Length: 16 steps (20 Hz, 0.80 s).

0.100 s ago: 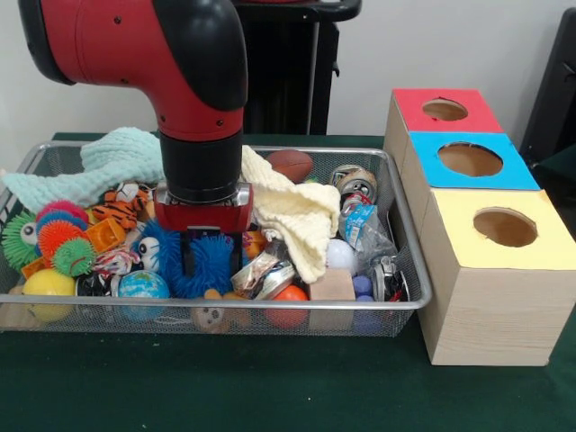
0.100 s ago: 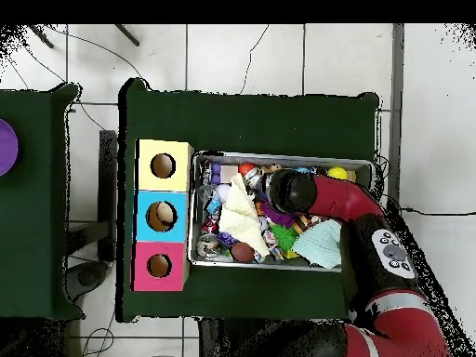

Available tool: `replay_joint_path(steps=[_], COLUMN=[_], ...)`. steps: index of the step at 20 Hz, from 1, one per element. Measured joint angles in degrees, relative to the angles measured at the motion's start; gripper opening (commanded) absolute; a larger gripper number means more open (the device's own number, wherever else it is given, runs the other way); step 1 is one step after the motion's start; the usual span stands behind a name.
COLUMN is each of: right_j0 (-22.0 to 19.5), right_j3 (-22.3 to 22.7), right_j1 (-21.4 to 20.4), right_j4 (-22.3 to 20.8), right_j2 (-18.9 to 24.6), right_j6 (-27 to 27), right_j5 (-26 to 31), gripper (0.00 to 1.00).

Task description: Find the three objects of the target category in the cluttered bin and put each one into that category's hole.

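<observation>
My gripper (image 1: 212,261) is down inside the wire bin (image 1: 270,306), left of its middle, pressed into a blue spiky toy (image 1: 216,270) that bulges on both sides of it. In the overhead view the arm's black wrist (image 2: 291,191) covers the gripper. Around it lie a tiger toy (image 1: 121,207), an orange spiky ball (image 1: 58,236), a green spiky toy (image 1: 18,241), a globe ball (image 1: 142,285), a yellow ball (image 1: 47,286), an orange ball (image 1: 290,294), a white ball (image 1: 340,255) and a brown football (image 1: 291,164).
Three boxes with round holes stand beside the bin: red (image 1: 445,110), blue (image 1: 470,159) and yellow (image 1: 505,227). A cream cloth (image 1: 297,211) and a teal cloth (image 1: 117,162) drape over the clutter. A can (image 1: 354,180) and a wooden block (image 1: 332,286) lie toward the boxes.
</observation>
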Motion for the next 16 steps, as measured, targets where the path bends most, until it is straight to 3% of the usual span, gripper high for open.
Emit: replay_joint_path(steps=[16], right_j0=[2.17], right_j3=[-4.03], right_j1=[0.83], right_j4=[-1.14], right_j2=[-0.78], right_j6=[-0.01], right_j5=[0.25], gripper=[1.00])
